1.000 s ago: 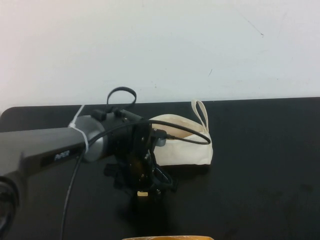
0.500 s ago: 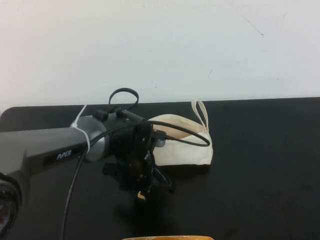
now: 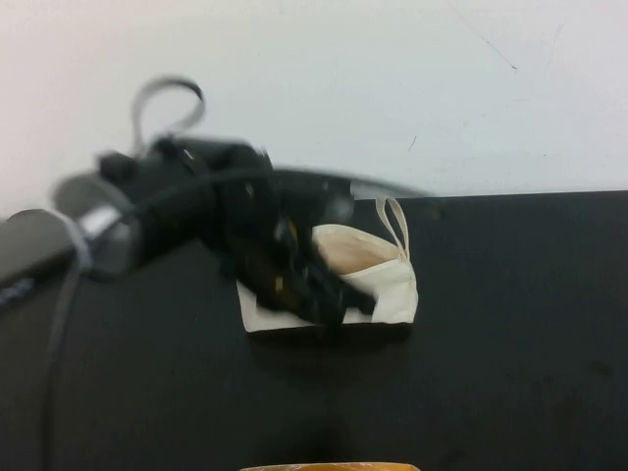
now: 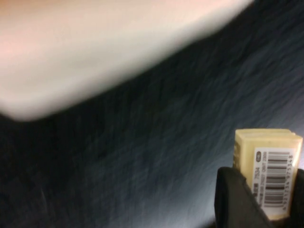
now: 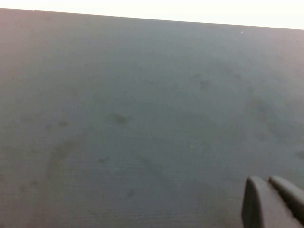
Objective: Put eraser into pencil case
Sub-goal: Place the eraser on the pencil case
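My left gripper [image 3: 319, 292] is shut on the eraser [image 4: 266, 166], a pale yellow block with a white barcode label that stands up between the dark fingers [image 4: 235, 197]. In the high view the arm is blurred and the gripper hangs over the front left part of the pencil case [image 3: 388, 280], a cream-white pouch lying open with its loop strap at the far end. In the left wrist view the pouch [image 4: 95, 47] is a pale blur beyond the eraser. My right gripper [image 5: 271, 189] shows only in its own wrist view, shut and empty above bare black table.
The black table [image 3: 510, 324] meets a white wall [image 3: 392, 88] at the back. A yellowish object [image 3: 329, 466] peeks in at the near edge of the high view.
My left arm has lifted the eraser off the table in front of the pouch and swung up and back, so the gripper now overlaps the pouch's front left.
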Robot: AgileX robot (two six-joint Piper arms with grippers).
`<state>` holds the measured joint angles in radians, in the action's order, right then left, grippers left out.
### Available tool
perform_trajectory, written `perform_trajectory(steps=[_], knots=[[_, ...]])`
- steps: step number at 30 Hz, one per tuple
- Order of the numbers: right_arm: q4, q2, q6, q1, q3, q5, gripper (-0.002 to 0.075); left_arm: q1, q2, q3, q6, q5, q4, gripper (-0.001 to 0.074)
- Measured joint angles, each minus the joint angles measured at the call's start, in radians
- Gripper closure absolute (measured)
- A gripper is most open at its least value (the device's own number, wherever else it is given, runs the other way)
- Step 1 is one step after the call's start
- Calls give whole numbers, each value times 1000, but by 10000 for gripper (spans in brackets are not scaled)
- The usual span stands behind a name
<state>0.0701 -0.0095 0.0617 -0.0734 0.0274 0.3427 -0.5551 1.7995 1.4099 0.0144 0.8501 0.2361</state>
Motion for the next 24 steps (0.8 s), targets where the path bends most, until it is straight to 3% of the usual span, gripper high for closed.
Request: perform_trajectory(steps=[7, 13, 15, 18, 20, 22, 24], knots=[[0, 0, 0, 0, 0, 0, 727, 0, -72, 29, -9, -271, -91, 549], [0, 0, 0, 0, 0, 0, 727, 0, 4, 29, 3, -335, -169, 538], [0, 0, 0, 0, 0, 0, 727, 0, 32, 29, 4, -335, -177, 468], [0, 0, 0, 0, 0, 0, 727, 0, 56, 29, 11, -333, -179, 294], [0, 0, 0, 0, 0, 0, 727, 0, 56, 36, 15, -316, -185, 251], [0, 0, 0, 0, 0, 0, 727, 0, 47, 60, 24, -283, -211, 284], [0, 0, 0, 0, 0, 0, 727, 0, 26, 96, 41, -236, -248, 398]])
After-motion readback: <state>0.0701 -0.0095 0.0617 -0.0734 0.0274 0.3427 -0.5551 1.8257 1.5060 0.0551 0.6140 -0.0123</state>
